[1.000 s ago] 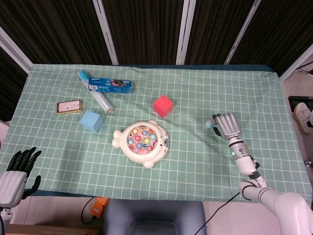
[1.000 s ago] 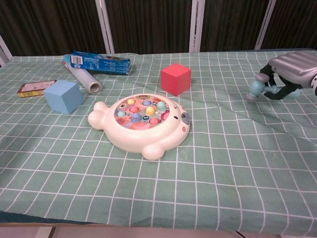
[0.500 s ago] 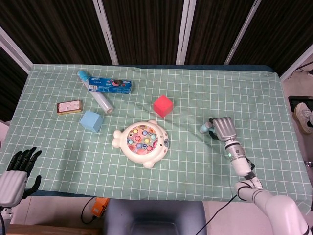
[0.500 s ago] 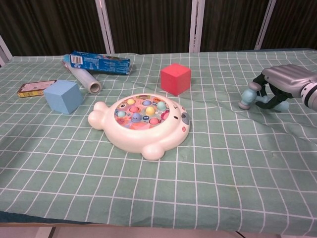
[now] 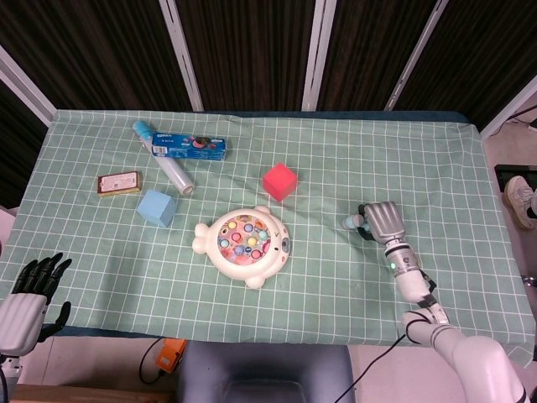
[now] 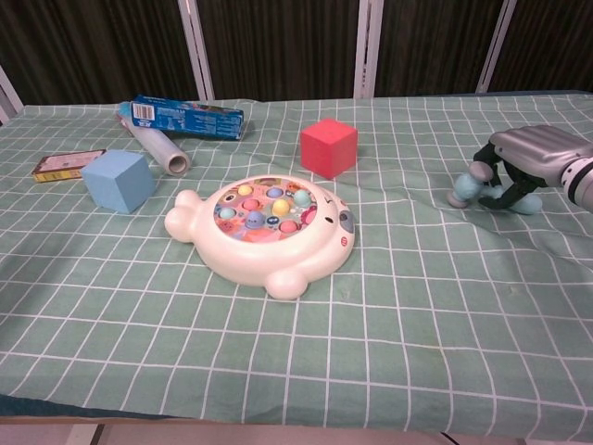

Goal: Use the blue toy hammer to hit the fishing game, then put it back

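Note:
The blue toy hammer lies low over the green checked cloth at the right of the table. My right hand grips its handle, fingers curled around it, so most of the handle is hidden. The white fishing game with coloured fish sits in the middle, well to the left of the hammer. My left hand hangs off the table's near left corner with fingers spread and nothing in it; the chest view does not show it.
A red cube stands behind the game. At the left are a light blue cube, a clear film roll, a blue box and a small flat pack.
My right hand has come down and slightly nearer with the hammer, bringing its head close to the cloth. The left hand has not moved.

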Controlling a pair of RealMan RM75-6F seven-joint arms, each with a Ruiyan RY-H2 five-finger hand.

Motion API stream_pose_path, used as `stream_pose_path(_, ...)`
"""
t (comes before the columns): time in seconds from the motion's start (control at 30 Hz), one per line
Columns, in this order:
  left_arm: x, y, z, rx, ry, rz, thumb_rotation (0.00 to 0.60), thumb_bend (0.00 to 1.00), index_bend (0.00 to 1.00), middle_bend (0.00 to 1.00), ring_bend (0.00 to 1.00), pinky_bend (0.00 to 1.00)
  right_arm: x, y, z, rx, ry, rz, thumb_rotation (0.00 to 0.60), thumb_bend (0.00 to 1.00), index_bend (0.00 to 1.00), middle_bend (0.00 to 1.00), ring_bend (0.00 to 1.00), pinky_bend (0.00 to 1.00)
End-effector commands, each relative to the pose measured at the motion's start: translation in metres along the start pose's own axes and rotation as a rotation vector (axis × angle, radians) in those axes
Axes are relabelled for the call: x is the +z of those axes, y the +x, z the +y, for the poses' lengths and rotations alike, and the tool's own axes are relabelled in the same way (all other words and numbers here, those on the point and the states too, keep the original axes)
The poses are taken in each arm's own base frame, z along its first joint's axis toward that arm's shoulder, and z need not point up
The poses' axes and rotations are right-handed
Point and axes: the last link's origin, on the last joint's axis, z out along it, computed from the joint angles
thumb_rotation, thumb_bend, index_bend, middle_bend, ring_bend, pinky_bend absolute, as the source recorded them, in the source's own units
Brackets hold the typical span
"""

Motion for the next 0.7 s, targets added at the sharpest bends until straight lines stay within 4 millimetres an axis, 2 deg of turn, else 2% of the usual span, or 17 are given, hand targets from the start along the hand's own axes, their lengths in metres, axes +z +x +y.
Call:
stream_pose_path(0.03,0.0,0.0003,0.0001,-0.002,0.0,0.0,0.6,0.49,0.0,0.02,0.0,0.07,-0.0004,-0.0003,0.0012,0.004,0.002,-0.003,0.6,0.41,0.93,0.75,0.74,0.78)
stream_pose_path(0.13,0.0,-0.0003,0.0003,-0.003,-0.001,-0.005,0.6,0.49,0.0,0.07,0.0,0.07,-0.0002,0.0003,0.0029,0.021,-0.001,-0.004,0.6,0.39,0.92,0.75,0.73,0.77)
stream_pose_path(0.7,0.0004,-0.0003,0.0007,-0.002,-0.001,-0.004,0.6,0.49,0.0,0.07,0.0,0.07,0.0016,-0.0016,0.0078,0.04,-0.019,-0.021,0.6,0.37,0.88,0.74,0.72,0.76)
